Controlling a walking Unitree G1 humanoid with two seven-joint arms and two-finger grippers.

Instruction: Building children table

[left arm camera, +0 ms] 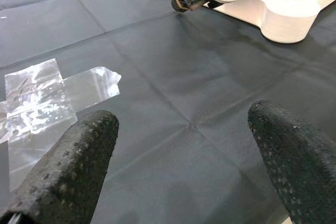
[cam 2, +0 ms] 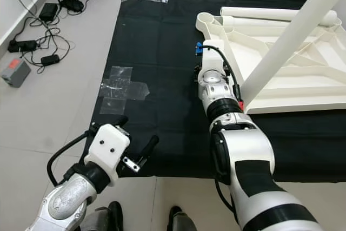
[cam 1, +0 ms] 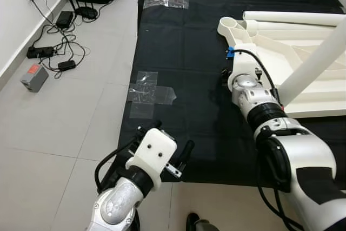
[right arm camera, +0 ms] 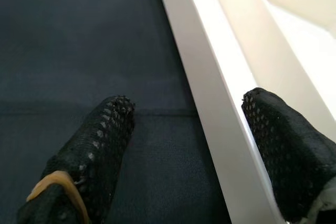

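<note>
White plastic table [cam 1: 303,63] lay upside down on a black mat [cam 1: 184,52] spread over a raised worktable, at the mat's right side. One white leg [cam 1: 316,63] stood fitted in it, slanting up and out of frame; another white leg [cam 1: 294,17] lay flat along the table's far edge. Empty round leg socket [cam 1: 230,24] sat at the far-left corner.

Right tool [right arm camera: 210,145] was low at the table's left rim [right arm camera: 210,93], fingers spread, one black finger [right arm camera: 100,145] over the mat and the other finger [right arm camera: 294,150] on the table side, the rim running between them. Could not tell whether either finger touched the rim. Right arm [cam 1: 254,96] reached forward along that edge.

Left tool [left arm camera: 178,156] hovered over the mat's near edge, fingers spread wide, nothing between them, well apart from the table. Clear tape patch [cam 1: 148,93] was stuck on the mat ahead of it, another tape strip [cam 1: 166,3] farther back.

Cables and a power strip [cam 1: 40,52] lay on the floor by the wall [cam 1: 21,20], a grey box [cam 1: 34,77] near them.
</note>
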